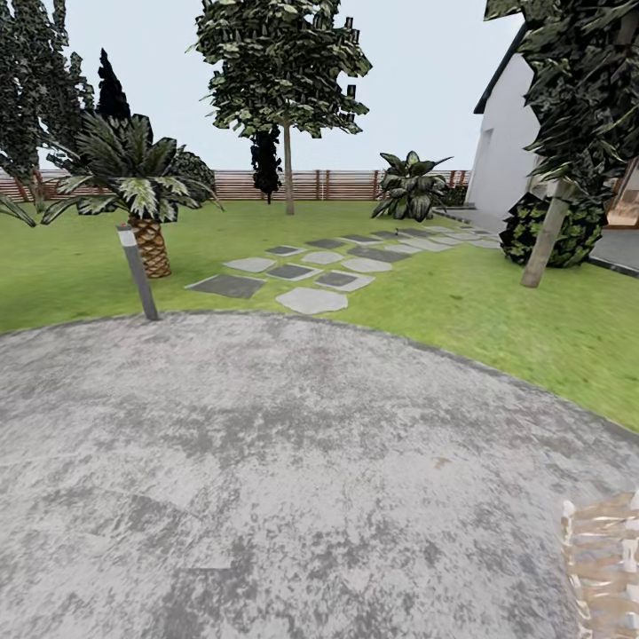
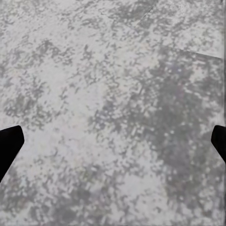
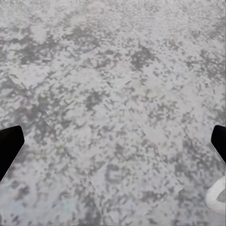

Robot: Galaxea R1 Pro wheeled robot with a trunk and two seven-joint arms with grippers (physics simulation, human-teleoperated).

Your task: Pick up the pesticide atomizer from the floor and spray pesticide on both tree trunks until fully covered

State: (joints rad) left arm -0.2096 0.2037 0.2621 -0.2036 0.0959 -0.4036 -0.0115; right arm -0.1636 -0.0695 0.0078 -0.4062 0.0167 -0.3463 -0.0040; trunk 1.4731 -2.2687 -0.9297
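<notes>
The pesticide atomizer and the pesticide are out of view. The garden lawn (image 1: 497,311) lies beyond a round grey paved patch (image 1: 266,470). One tree with a straight grey-tan trunk (image 1: 543,241) stands at the right, leaning in this view. Another tall tree has a pale straight trunk (image 1: 288,173) far back near the fence. My left gripper (image 2: 113,146) is open over grey paving, with its dark fingertips (image 2: 9,143) wide apart. My right gripper (image 3: 113,146) is open too, above the same kind of paving, with nothing between its fingertips (image 3: 9,143).
A short palm (image 1: 146,191) and a grey post (image 1: 138,271) stand at the left edge of the paving. Stepping stones (image 1: 311,275) run across the grass toward a white house (image 1: 506,151). A slatted fence (image 1: 231,185) closes the back. A wicker-like object (image 1: 603,559) sits at the lower right.
</notes>
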